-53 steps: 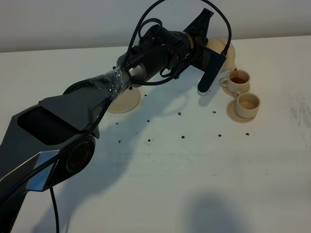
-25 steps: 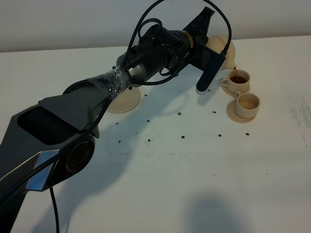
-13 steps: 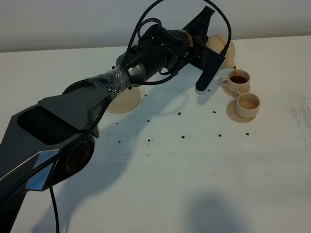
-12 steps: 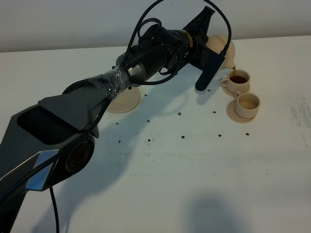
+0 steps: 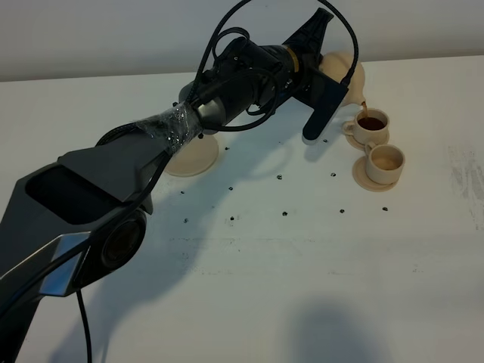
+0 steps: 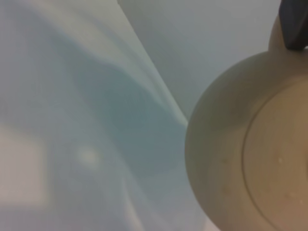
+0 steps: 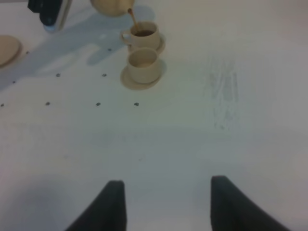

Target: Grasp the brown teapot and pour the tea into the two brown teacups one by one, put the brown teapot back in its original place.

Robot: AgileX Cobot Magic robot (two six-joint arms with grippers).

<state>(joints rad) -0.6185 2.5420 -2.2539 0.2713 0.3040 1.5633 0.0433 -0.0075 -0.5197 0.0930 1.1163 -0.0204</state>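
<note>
Left gripper clamped on brown teapot, tilted above worktop far edge. Thin tea stream falls into far teacup, dark tea inside. Near teacup just beside it, looks unfilled. Teapot saucer bare, far-left. Right gripper jaws apart, empty, over near edge. Judged: first pour under way; second pour and return left.

White matte table fills most of view. Plain pale grey wall behind. Small dark dots scattered mid-table. Faint grey scuff marks at right. Soft shadow near front.
</note>
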